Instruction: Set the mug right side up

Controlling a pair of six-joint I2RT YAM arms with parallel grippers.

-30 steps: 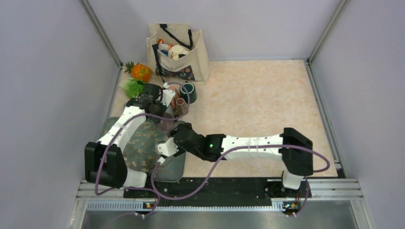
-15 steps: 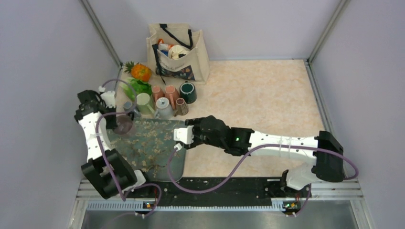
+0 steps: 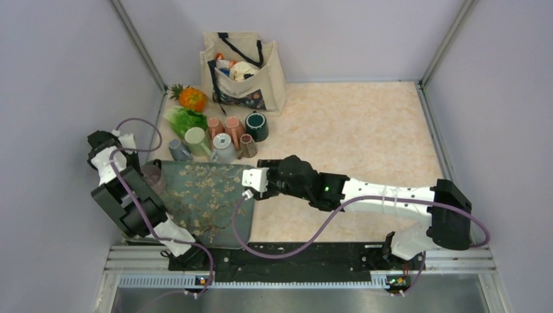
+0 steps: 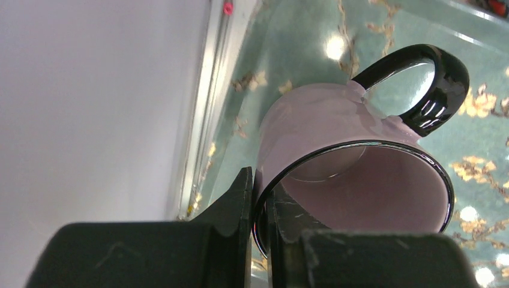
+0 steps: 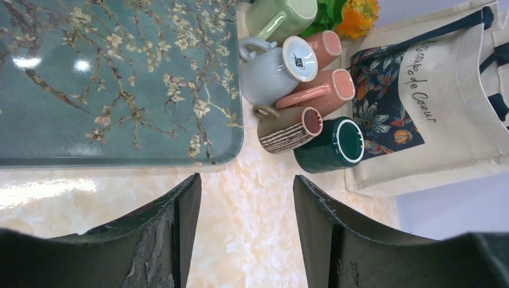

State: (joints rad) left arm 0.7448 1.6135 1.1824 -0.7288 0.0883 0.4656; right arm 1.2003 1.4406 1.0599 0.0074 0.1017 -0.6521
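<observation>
A pink mug (image 4: 324,126) with a black rim and black handle (image 4: 432,84) hangs tilted over the left edge of the teal blossom-patterned tray (image 4: 300,36), its mouth facing the wrist camera. My left gripper (image 4: 259,183) is shut on the mug's rim, one finger inside and one outside. In the top view the mug (image 3: 154,176) shows at the tray's (image 3: 195,195) far left corner, with the left gripper (image 3: 147,172) mostly hidden by its arm. My right gripper (image 3: 251,181) is open and empty over the tray's right edge; its jaws (image 5: 246,222) stand wide above bare table.
Several mugs lie behind the tray: a green one (image 3: 195,138), a white one (image 3: 224,147), a brown striped one (image 3: 247,145), a dark green one (image 3: 257,125). A tote bag (image 3: 244,65) stands at the back. A toy pineapple (image 3: 191,98) and greens (image 3: 182,117) lie left.
My left arm has swung from the mug cluster out to the left wall, carrying the pink mug to the tray's left edge. My right arm has stretched out, its gripper shifting right and back.
</observation>
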